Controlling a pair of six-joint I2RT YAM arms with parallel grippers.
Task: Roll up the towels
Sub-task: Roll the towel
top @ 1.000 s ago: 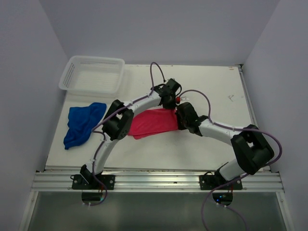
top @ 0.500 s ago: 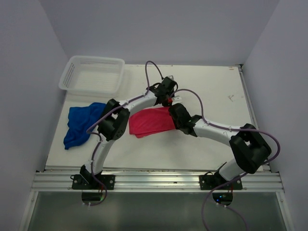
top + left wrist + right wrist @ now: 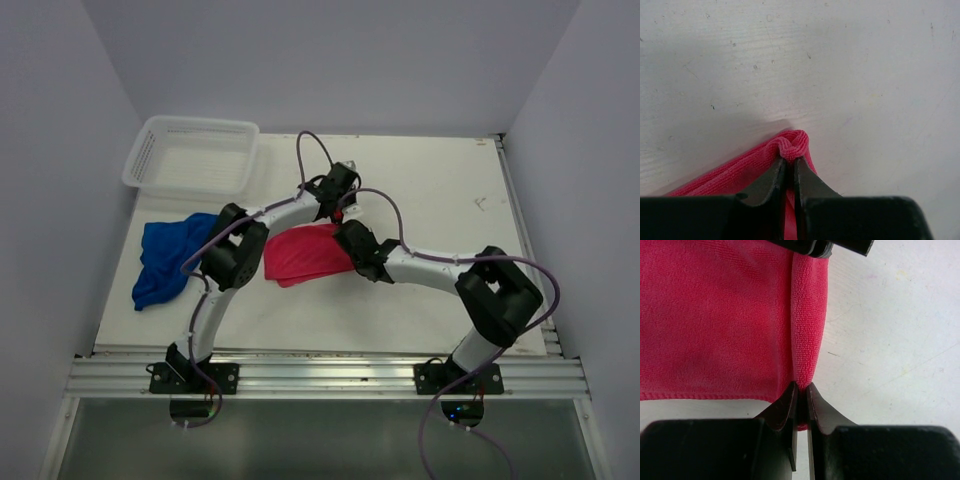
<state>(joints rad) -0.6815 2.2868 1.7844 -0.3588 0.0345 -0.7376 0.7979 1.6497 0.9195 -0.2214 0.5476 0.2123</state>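
Here, seen from above, the pink-red towel (image 3: 298, 258) lies near the middle of the white table (image 3: 440, 170), with both arms bent inward over its right edge. The left gripper (image 3: 791, 161) is clenched on the far right corner of this towel: its dark fingers meet almost tip to tip, and a small bunched knot of cloth bulges just beyond them. The right gripper (image 3: 801, 386) is likewise pinched shut on the near end of the same edge, where the cloth is turned over into a narrow fold running away towards the other gripper. The rest of the towel spreads flat to the left of that fold. The blue towel (image 3: 170, 258) lies crumpled near the table's left edge, well apart from both grippers. A white mesh basket (image 3: 200, 123) stands in the far left corner. A faint scribble (image 3: 480, 203) on the table's right side is too small to read.
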